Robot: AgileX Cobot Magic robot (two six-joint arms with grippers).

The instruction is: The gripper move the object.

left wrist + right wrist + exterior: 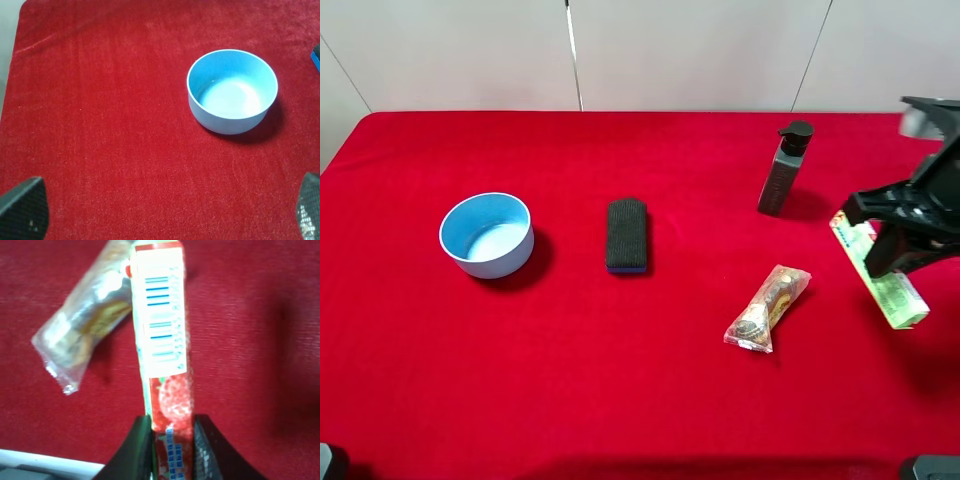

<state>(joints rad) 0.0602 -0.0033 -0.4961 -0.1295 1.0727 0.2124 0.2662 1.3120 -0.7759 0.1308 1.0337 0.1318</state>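
Observation:
The object, a slim light green and white box (895,295) with red print, is clamped between the two dark fingers of my right gripper (898,240) at the table's right edge. It appears to be held a little above the red cloth. In the right wrist view the box (160,325) sticks out lengthwise from the gripper (172,445), its barcode side facing the camera. My left gripper (165,220) is open and empty, with only its fingertips (22,210) showing, short of the blue bowl (232,92).
A clear snack packet (768,308) lies left of the box and shows in the right wrist view (85,325). A dark pump bottle (785,170) stands behind it. A black sponge block (626,235) lies mid-table. The blue bowl (487,234) sits on the left.

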